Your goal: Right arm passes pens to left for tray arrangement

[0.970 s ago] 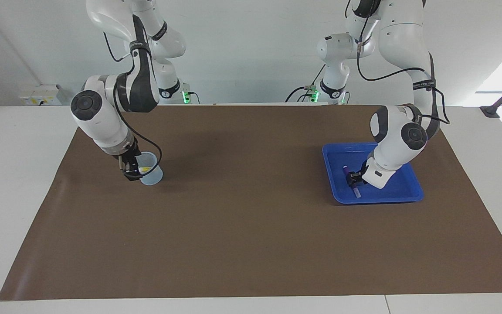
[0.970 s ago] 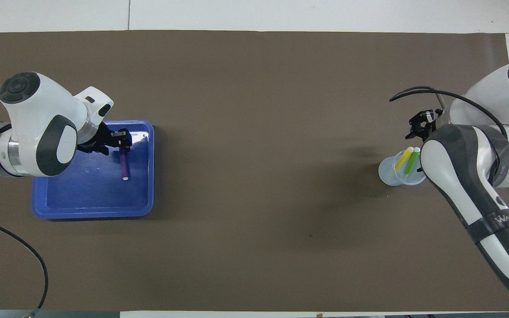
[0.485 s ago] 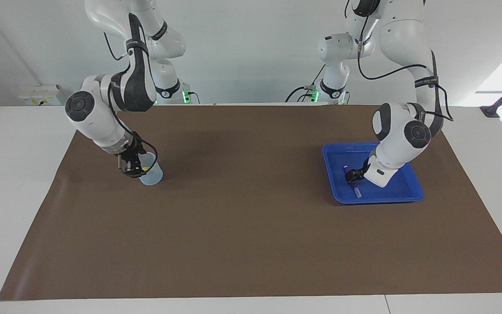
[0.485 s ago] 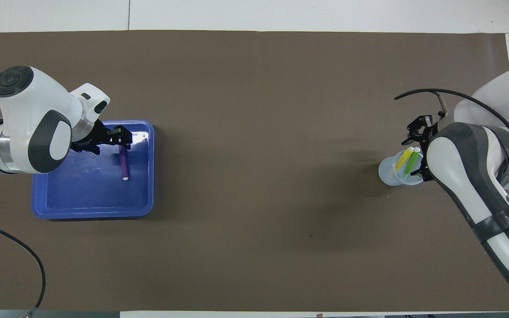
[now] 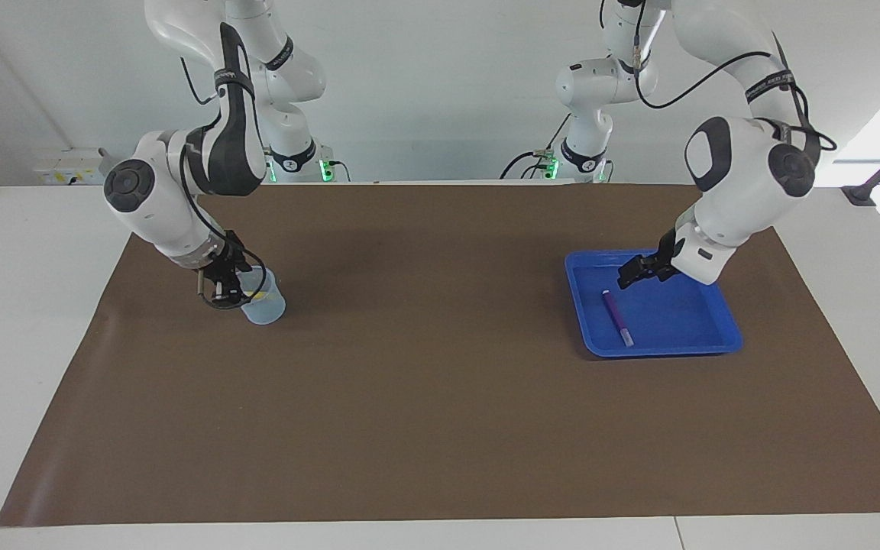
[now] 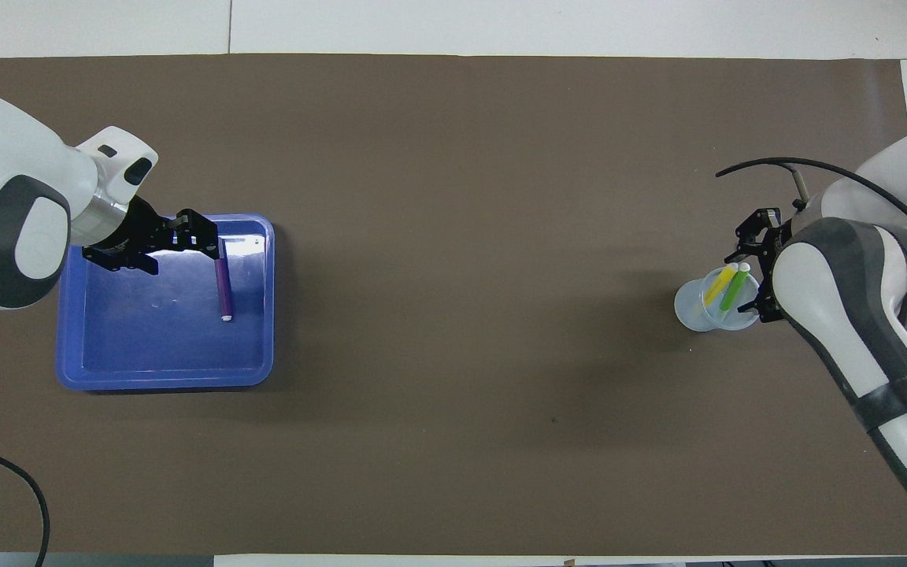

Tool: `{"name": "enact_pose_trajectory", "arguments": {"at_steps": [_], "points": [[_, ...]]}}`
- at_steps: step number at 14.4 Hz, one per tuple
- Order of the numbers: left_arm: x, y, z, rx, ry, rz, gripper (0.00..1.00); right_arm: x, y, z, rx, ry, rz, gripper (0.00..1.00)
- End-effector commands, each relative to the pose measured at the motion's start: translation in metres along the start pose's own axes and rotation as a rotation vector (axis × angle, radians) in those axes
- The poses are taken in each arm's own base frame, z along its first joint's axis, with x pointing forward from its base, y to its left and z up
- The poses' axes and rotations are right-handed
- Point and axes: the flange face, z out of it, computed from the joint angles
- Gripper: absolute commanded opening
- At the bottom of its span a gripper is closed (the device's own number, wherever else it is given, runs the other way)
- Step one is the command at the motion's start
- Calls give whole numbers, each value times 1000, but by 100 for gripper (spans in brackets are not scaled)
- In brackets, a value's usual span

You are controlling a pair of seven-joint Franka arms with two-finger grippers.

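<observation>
No writing that I can read anywhere. My left gripper (image 5: 626, 276) hangs over the tray (image 5: 723, 334), jaws open and empty; the tray sits toward the left arm's end of the brown mat (image 5: 440, 397). The purple pen (image 5: 617, 318) lies flat in it, apart from the jaws. My right gripper (image 5: 220, 296) is at the translucent cup (image 5: 266, 307), where the yellow pen (image 6: 716, 285) and green pen (image 6: 733, 290) stand tilted. Those jaws stand open. Broad open mat lies between cup and tray.
</observation>
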Motion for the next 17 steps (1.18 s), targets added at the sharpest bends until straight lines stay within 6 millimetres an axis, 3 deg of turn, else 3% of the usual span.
{"name": "enact_pose_trajectory", "arguments": {"at_steps": [1,5,8,12,17], "points": [[-26,-4,-53,-68,24,-128,96,-2,8,-2,1,-45,37,51],[-50,6,-87,-173,41,-314,96,-2,10,-2,-6,-46,35,40],[-65,9,-107,-243,45,-399,96,1,10,-3,-2,-46,29,40],[-71,2,-128,-356,29,-549,96,10,11,-5,-4,-49,24,42],[-79,-16,-144,-459,8,-665,96,7,3,-33,16,-29,-21,45]]}}
